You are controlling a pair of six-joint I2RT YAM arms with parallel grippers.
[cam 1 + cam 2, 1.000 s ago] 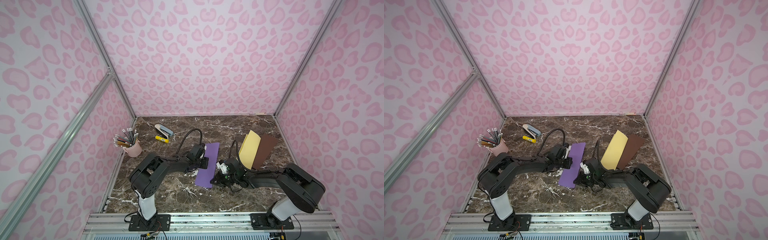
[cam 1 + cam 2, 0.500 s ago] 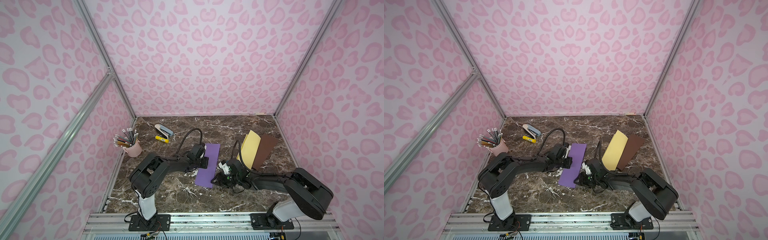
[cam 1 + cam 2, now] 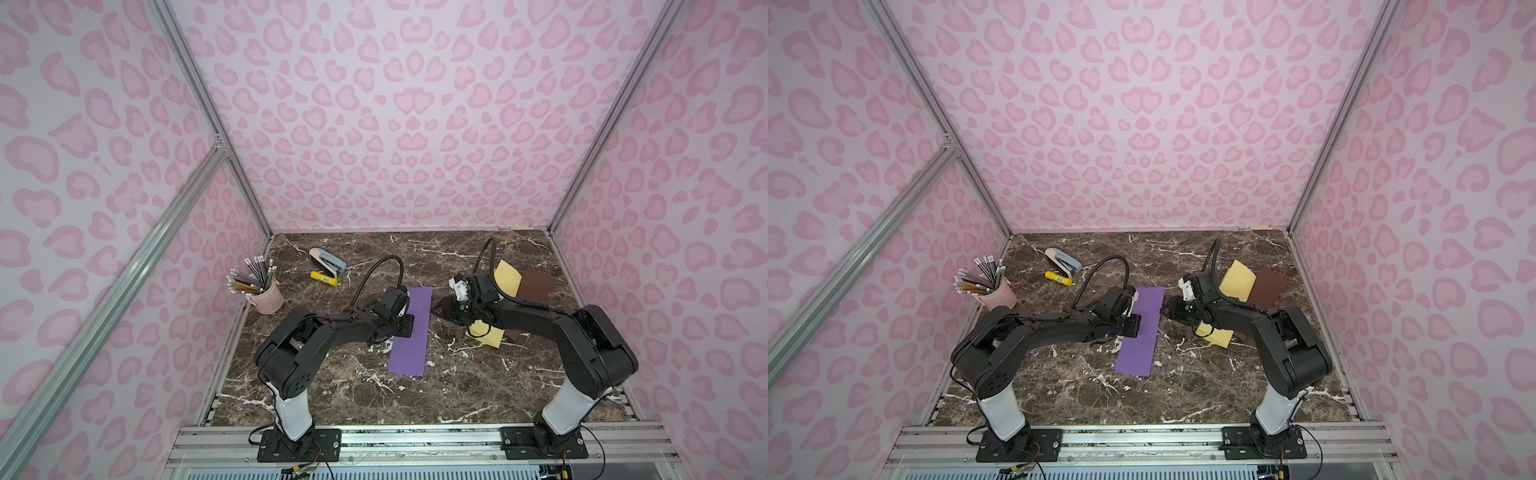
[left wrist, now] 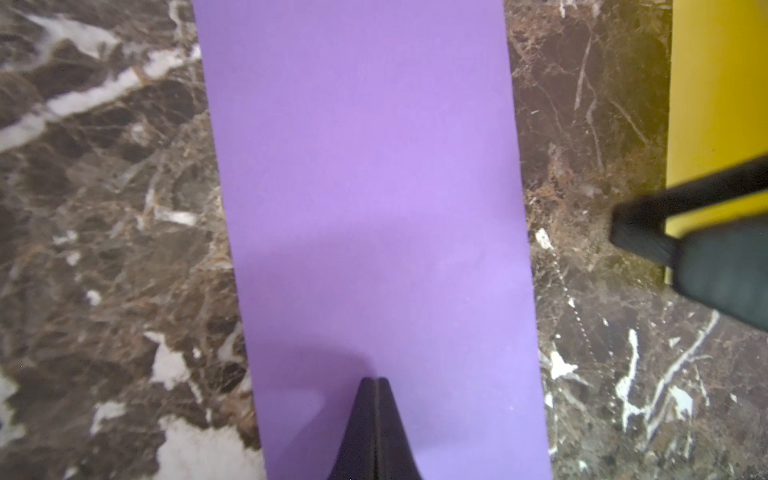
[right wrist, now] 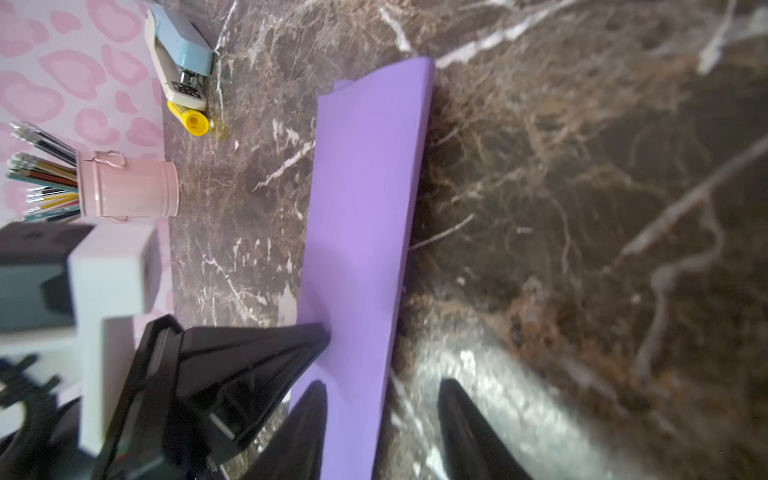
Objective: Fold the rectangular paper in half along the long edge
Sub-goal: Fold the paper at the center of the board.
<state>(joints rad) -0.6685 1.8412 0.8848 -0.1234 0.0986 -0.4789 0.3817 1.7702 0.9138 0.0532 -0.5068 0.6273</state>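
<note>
Marble tabletop (image 3: pixel 457 395) is seen with purple paper (image 3: pixel 409 345) lying mid-table, seemingly folded already, pressed by the closed left gripper (image 4: pixel 376 380), right gripper (image 5: pixel 382 384) half-open and empty beside its edge; crease flattening is judged next.

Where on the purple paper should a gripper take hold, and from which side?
The purple paper lies flat, so only an edge can be pinched. Probably take the long edge nearest the right gripper, coming low from that side; it looks slightly raised.

Purple paper (image 3: pixel 415 347), folded lengthwise, narrow strip, lying flat; far-end layers slightly misaligned
</note>
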